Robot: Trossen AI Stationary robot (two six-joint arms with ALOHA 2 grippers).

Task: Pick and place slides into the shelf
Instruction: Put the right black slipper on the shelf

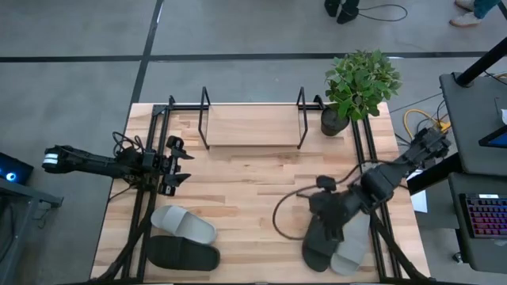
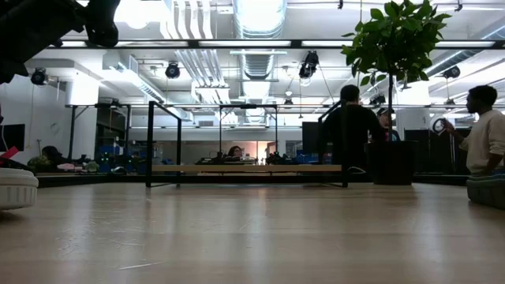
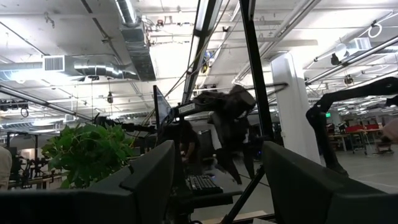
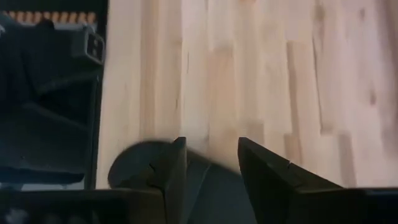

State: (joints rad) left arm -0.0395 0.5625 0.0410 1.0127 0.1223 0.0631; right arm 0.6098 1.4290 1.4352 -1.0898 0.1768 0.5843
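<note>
- Pale wooden planks are making up the table [image 1: 253,190], with grey floor showing around it from above.
- At the near right corner a dark slide [image 1: 318,247] and a light grey slide [image 1: 353,247] are lying side by side, touching; their upper ends are being hidden by the right arm.
- The right gripper [image 1: 331,226] is reaching down over the dark slide. In the right wrist view its two fingers [image 4: 176,180] are well above that slide [image 4: 134,165], jaws parted, with nothing between them.
- At the near left corner another light grey slide [image 1: 184,224] and a black slide [image 1: 184,254] are lying together, the black one nearer the table's edge.
- The shelf [image 1: 252,134] is standing at the far middle of the table, its board bare.
- A potted plant [image 1: 358,87] is sitting just right of the shelf.
- The left gripper [image 1: 181,165] is hanging over the left edge, well apart from the slides, fingers spread and holding nothing.
- Across the table at low level, only slivers of footwear are showing at either edge, cut off by the frame; people are standing in the room beyond.
</note>
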